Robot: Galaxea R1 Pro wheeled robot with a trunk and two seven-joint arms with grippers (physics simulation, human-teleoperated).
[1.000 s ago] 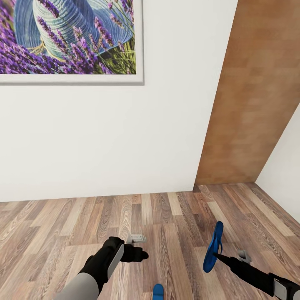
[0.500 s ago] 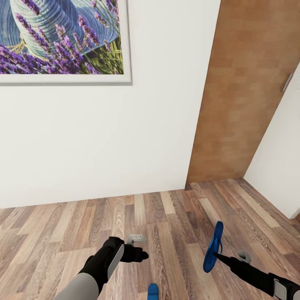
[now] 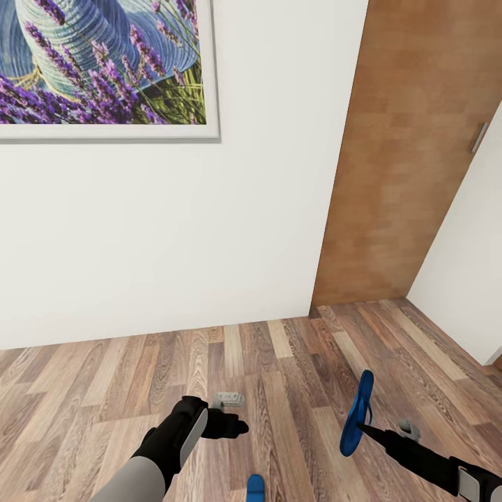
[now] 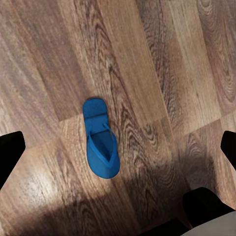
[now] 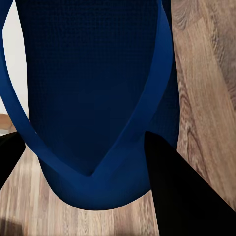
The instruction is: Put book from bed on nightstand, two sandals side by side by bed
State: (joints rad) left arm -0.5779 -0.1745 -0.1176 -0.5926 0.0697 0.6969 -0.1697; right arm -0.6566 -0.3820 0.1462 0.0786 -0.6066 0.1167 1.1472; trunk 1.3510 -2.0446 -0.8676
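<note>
Over a wood floor (image 3: 293,362) by a white wall, the right gripper (image 3: 364,425) clamps one blue sandal (image 3: 357,413) upright. Left wrist view: the left gripper (image 4: 118,147), spread wide, hangs above the second sandal (image 4: 101,140) lying flat. Right wrist view: black fingers (image 5: 182,191) pinch the held sandal's sole.

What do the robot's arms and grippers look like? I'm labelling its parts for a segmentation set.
Left arm: pale grey upper segment, black forearm with a light grey side panel, black left gripper. Right arm: black, with a grey panel, tapering to a slim black right gripper. No visible cables or markings.
</note>
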